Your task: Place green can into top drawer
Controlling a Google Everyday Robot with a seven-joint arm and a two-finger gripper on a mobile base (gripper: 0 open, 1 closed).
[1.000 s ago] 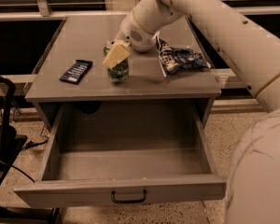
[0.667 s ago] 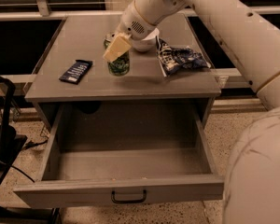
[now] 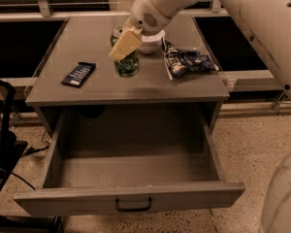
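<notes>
Reaching in from the upper right, the white robot arm point(image 3: 242, 18) carries the hand point(image 3: 124, 45) down over the rear centre of the grey worktop point(image 3: 136, 87). The hand is positioned at the upper part of the green can point(image 3: 128, 67), and its cream-coloured front part overlaps the can's top. The hand is closed on the can and has hold of it.

The green can is held upright above the worktop, near the middle and towards the back. Its base is lifted off the surface. Part of its silver top shows to the left of the hand.

A white bowl point(image 3: 152, 43) sits just behind and to the right of the can, partly covered by the arm. A crumpled blue and white snack bag point(image 3: 186, 61) lies near the right side of the worktop. A flat dark blue packet point(image 3: 78, 74) lies well apart from the can, on the left side.

The top drawer point(image 3: 136, 171) is pulled fully out below the worktop. Its grey interior is exposed. A small black handle point(image 3: 133, 206) is fixed at the centre of the front panel. The cabinet stands on a speckled floor point(image 3: 247, 144).
</notes>
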